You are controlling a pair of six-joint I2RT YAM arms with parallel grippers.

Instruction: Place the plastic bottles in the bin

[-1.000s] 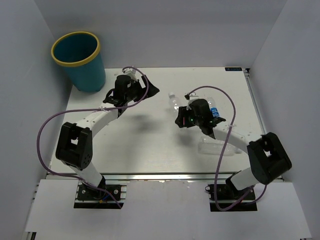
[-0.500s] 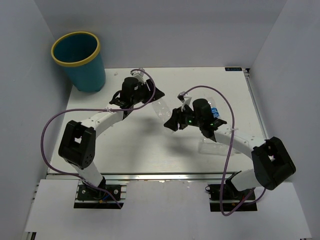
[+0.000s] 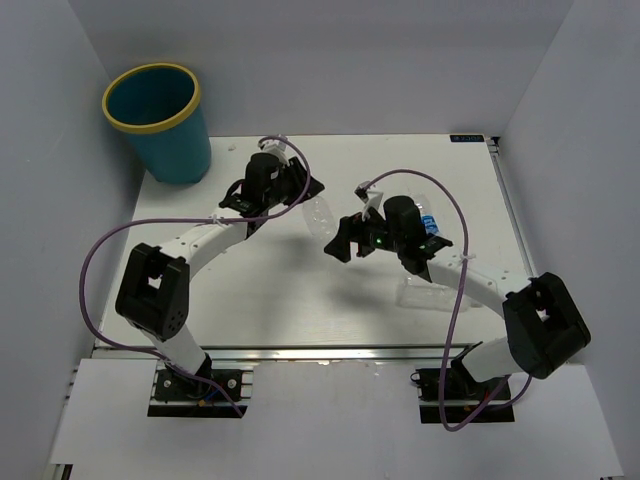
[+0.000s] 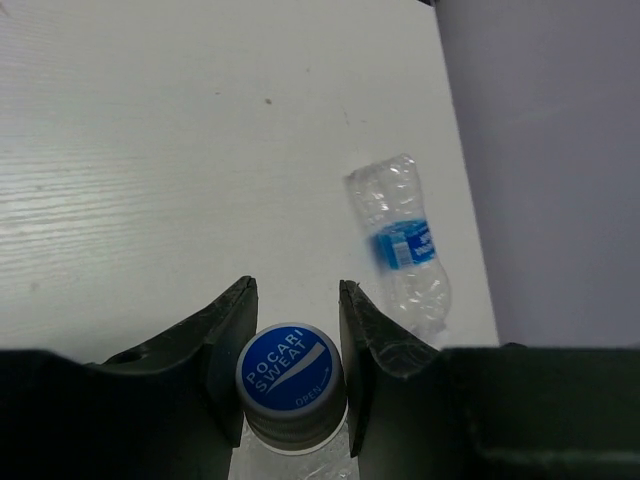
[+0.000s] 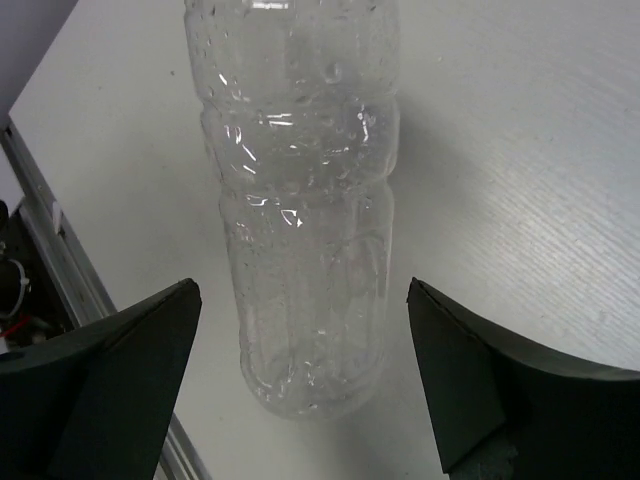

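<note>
Nearest you, diagonally across the white table [image 3: 270, 300] from the bin [image 3: 182, 150], a fallen clear bottle [image 3: 432, 296] lies on its side beneath your right arm. Further in, well apart from the bin and about level with the table's middle, your two grippers face each other along one Pocari Sweat bottle [image 5: 300, 220]. Your right gripper [image 5: 302, 290] is spread wide, its fingers standing off either side of the bottle's base and touching nothing. Your left gripper [image 4: 295, 290] is drawn narrow about the end with the blue cap [image 4: 291, 372], so it appears to carry the bottle alone. Beyond that, farther from the bin than the held one, a squashed blue-labelled bottle [image 4: 400, 250] lies flat on the table. Farthest off, the teal bin with its yellow rim stands upright at the far left corner, mouth open.

The held bottle shows only droplets inside, so expect it to be very light, thin-walled and springy; its ribbed body would likely dent or slip under a squeeze. The neck by the cap is probably the stiffest part, and your present hold there seems the soundest. Hanging from one end it may swing, so carry it toward the bin smoothly.
</note>
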